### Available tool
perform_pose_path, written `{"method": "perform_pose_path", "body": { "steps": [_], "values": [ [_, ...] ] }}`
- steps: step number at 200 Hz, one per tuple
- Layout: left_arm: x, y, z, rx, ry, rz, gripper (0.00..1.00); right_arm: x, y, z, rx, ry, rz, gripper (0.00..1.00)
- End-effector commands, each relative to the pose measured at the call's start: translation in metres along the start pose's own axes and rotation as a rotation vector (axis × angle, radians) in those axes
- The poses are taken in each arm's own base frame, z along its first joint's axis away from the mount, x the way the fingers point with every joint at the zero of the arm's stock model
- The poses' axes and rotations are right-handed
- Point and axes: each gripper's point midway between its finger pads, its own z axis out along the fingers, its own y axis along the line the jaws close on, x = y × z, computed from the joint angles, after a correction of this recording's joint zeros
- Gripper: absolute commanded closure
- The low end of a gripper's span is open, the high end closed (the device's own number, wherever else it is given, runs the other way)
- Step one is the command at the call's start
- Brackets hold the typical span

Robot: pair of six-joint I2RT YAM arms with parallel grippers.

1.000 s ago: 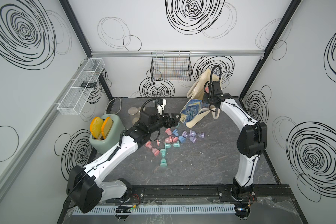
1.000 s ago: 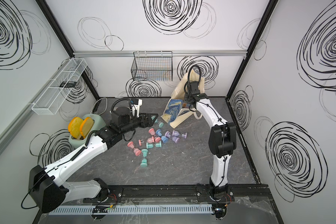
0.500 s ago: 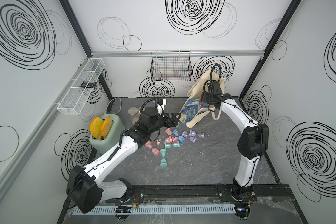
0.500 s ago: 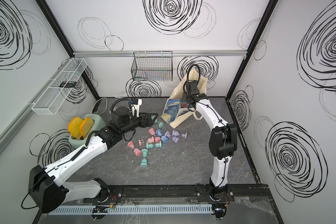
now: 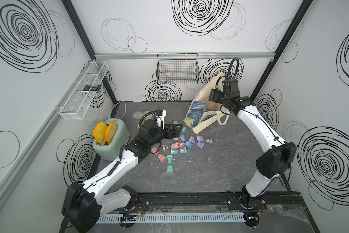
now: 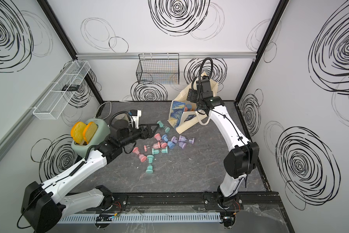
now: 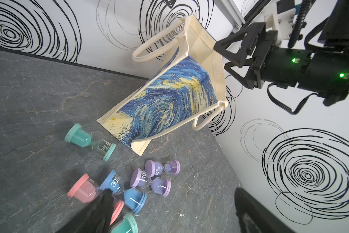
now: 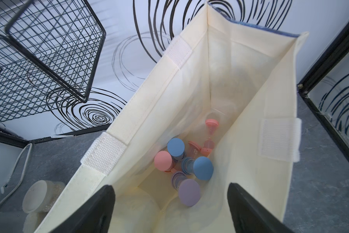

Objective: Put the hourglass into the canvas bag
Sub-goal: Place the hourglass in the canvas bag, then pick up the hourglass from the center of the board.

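Several hourglasses (image 8: 203, 168) lie in the canvas bag (image 8: 250, 100), and the right tool (image 8: 170, 186) above it is now wide and empty, no longer pinched, so one drop looks done, while the left tool (image 7: 172, 191) hangs wide over other hourglasses (image 5: 177, 150) on the desk (image 5: 210, 171).

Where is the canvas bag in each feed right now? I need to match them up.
In a top view: canvas bag at the table's back right, leaning.
In a top view: the bag, same spot.
Left wrist: the bag mid-frame, painted side showing.
Right wrist: the bag fills the frame, seen down its mouth.
Shared landmark: right gripper above its mouth.
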Motion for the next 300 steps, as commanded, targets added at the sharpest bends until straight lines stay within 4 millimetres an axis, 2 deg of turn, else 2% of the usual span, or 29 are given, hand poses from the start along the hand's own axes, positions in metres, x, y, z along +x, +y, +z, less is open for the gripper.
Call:
{"method": "perform_pose_path", "body": {
  "steps": [1,44,68,89,127,151,167,180,202,222,269,300],
  "values": [
    [-0.013,-0.01,-0.008,0.046,-0.06,-0.026,0.04,0.0,0.006,-0.031,0.009,-0.007,-0.06,0.06],
    [-0.014,-0.008,-0.029,0.019,-0.096,-0.032,0.04,0.028,0.04,-0.072,-0.014,0.025,-0.22,0.01],
    [-0.018,-0.005,-0.043,-0.017,-0.112,-0.02,0.04,0.046,0.046,-0.094,-0.054,0.053,-0.244,0.02],
    [-0.016,0.007,-0.056,-0.069,-0.114,-0.023,0.04,0.066,0.054,-0.117,-0.1,0.062,-0.282,0.03],
    [-0.016,0.022,-0.082,-0.128,-0.126,-0.022,0.04,0.12,0.062,-0.143,-0.197,0.13,-0.349,0.03],
    [-0.009,0.03,-0.092,-0.18,-0.097,-0.011,0.04,0.155,0.068,-0.153,-0.259,0.167,-0.383,0.03],
    [-0.006,0.033,-0.1,-0.199,-0.105,-0.018,0.04,0.179,0.067,-0.155,-0.293,0.2,-0.389,0.03],
    [-0.004,0.031,-0.104,-0.19,-0.1,-0.024,0.04,0.205,0.076,-0.157,-0.388,0.237,-0.405,0.02],
    [0.009,0.034,-0.104,-0.197,-0.048,-0.024,0.04,0.249,0.076,-0.148,-0.45,0.3,-0.428,0.01],
    [0.02,0.039,-0.104,-0.209,-0.01,-0.029,0.04,0.279,0.082,-0.141,-0.537,0.334,-0.445,0.0],
    [0.032,0.047,-0.106,-0.24,0.03,-0.042,0.04,0.322,0.102,-0.123,-0.667,0.382,-0.49,0.03],
    [0.043,0.059,-0.11,-0.29,0.053,-0.056,0.04,0.347,0.113,-0.114,-0.613,0.474,-0.423,0.07]
  ]
}}
